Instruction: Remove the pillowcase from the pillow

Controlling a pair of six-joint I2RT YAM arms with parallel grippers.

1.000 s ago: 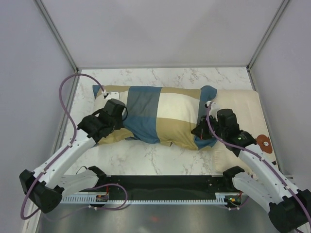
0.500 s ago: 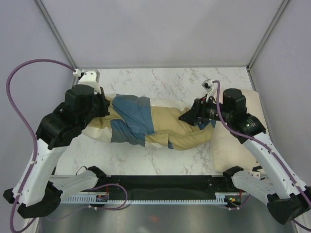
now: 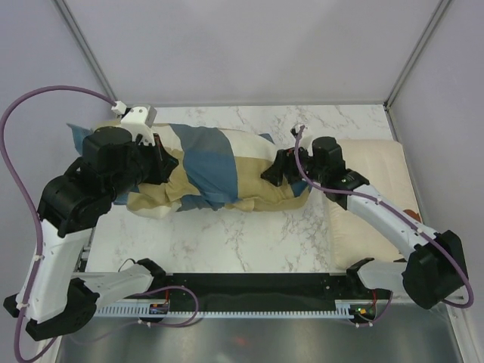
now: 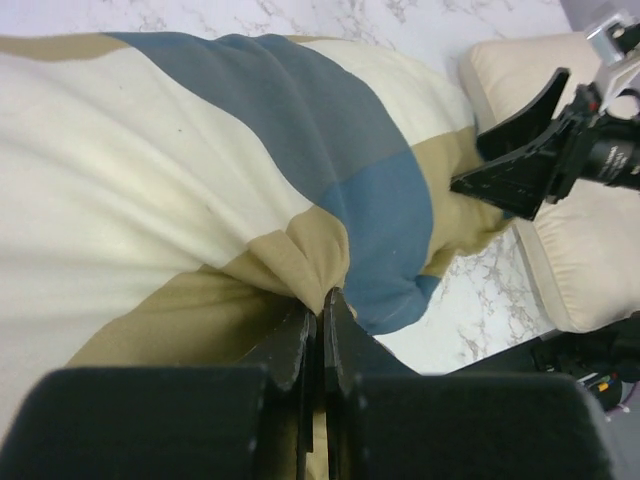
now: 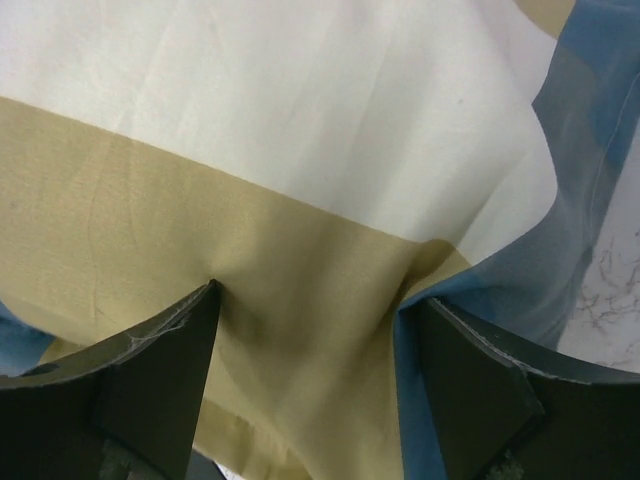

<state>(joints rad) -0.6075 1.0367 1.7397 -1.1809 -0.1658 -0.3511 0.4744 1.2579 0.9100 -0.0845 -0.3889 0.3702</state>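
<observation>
The pillowcase (image 3: 219, 170), in blocks of steel blue, tan and cream, lies bunched across the marble table from back left to centre right. The pillow is inside it and hidden. My left gripper (image 3: 168, 162) is over the cover's left part. In the left wrist view it (image 4: 322, 302) is shut on a pinched tan fold of the pillowcase (image 4: 250, 150). My right gripper (image 3: 274, 172) is at the cover's right end. In the right wrist view it (image 5: 315, 310) is open, both fingertips (image 5: 195, 320) pressed into the tan and blue cloth (image 5: 300, 150).
A flatter cream pillow (image 3: 382, 170) lies at the right edge of the table, just beyond the right arm. Bare marble (image 3: 242, 242) runs between the bundle and the black rail (image 3: 249, 291). Grey walls close in on three sides. A purple cable (image 3: 45, 102) loops high on the left.
The left arm pulled the cover's left end up and toward the back left, so the whole bundle slid left. The right gripper opened, then moved left onto the bundle's right end.
</observation>
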